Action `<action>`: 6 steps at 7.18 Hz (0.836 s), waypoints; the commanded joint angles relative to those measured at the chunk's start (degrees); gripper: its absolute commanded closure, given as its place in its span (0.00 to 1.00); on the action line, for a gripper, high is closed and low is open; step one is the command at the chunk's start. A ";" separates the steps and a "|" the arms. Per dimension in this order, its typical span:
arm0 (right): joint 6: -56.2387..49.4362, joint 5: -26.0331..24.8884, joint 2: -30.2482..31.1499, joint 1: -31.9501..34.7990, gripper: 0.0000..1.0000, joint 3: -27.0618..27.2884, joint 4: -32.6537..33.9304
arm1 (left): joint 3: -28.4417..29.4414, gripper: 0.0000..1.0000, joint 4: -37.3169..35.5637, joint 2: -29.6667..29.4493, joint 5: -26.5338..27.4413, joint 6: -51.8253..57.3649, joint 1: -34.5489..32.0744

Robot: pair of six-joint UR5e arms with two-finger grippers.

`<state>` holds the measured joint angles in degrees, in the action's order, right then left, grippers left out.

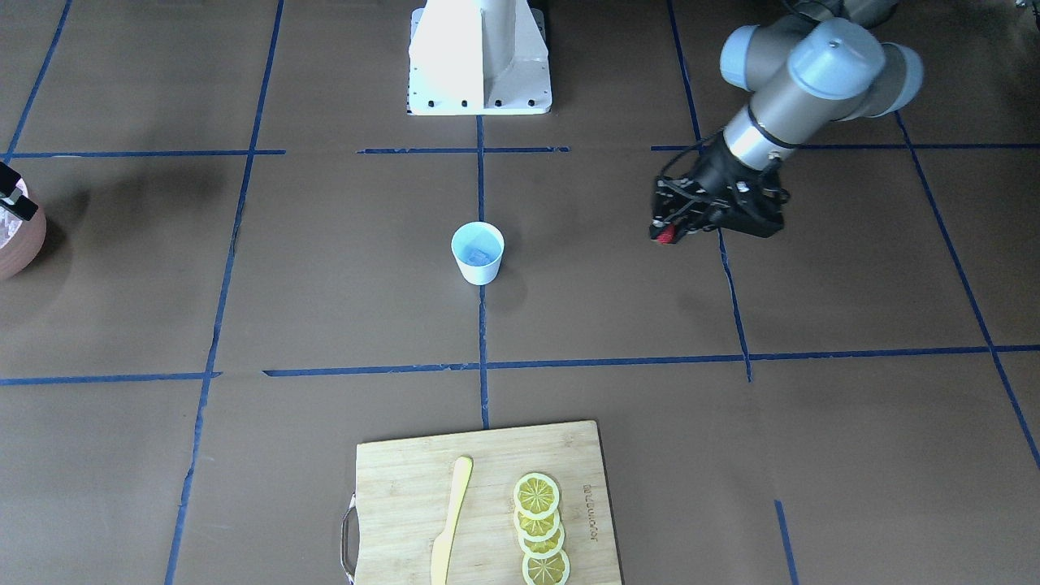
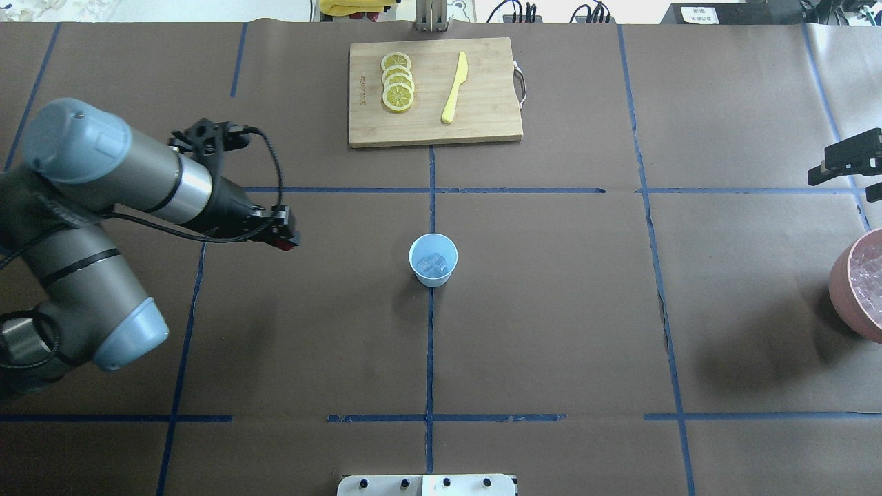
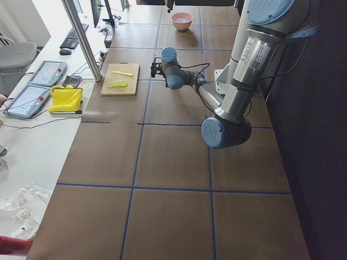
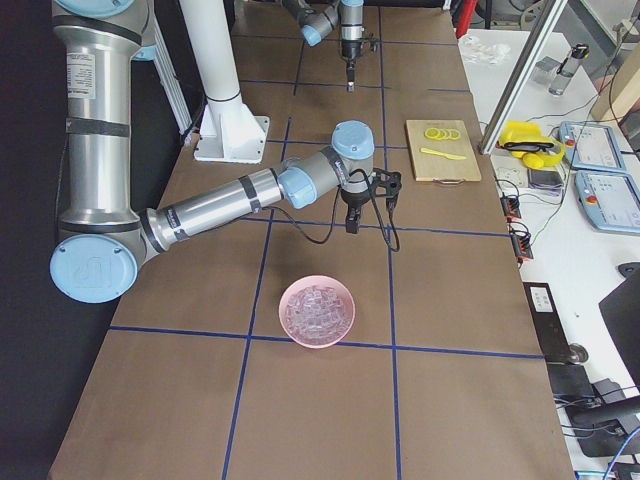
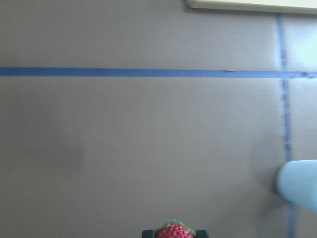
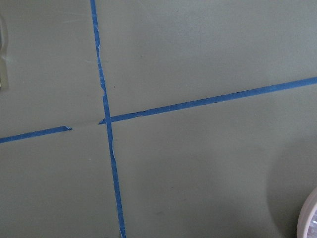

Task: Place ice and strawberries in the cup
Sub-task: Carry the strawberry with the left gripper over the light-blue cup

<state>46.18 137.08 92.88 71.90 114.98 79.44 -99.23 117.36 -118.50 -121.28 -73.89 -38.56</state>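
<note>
The white cup [image 2: 413, 265] with a pale blue inside stands upright at the table's centre, and clear ice [image 2: 433, 262] cubes lie in it. In the front view the cup [image 1: 479, 273] has ice [image 1: 478, 257] showing at its bottom. My left gripper [image 2: 284, 242] hovers well to the cup's left, shut on a small red strawberry [image 1: 665, 235]. In the left wrist view the strawberry [image 5: 174, 232] sits between the fingertips, with the cup [image 5: 301, 187] at the right edge. My right gripper [image 2: 849, 162] is cut off at the far right edge, above the bowl; it is wide open.
A pinkish-brown bowl [image 2: 838, 277] filled with ice cubes sits at the table's right edge. At the far side lies a wooden cutting board [image 2: 482, 120] with lemon slices [image 2: 397, 81] and a yellow knife [image 2: 455, 88]. Blue tape lines cross the brown table cover.
</note>
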 commanded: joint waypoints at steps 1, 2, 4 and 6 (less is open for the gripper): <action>-0.04 -0.06 0.02 -0.09 0.00 -0.11 -0.07 | 7.36 1.00 0.14 -11.10 8.20 -4.77 6.10; -0.04 0.03 0.02 0.00 0.00 -0.11 -0.07 | 8.52 1.00 0.32 -12.36 9.56 -4.69 6.48; -0.04 0.03 0.02 -0.09 0.00 -0.20 -0.07 | 9.32 0.97 0.32 -13.16 9.57 -4.60 7.01; -0.04 0.03 0.02 -0.09 0.00 -0.20 -0.07 | 9.23 0.74 0.41 -12.98 9.57 -4.43 7.19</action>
<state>46.14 137.10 92.90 71.81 114.80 79.37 -90.04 117.75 -131.50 -111.75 -78.45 -31.51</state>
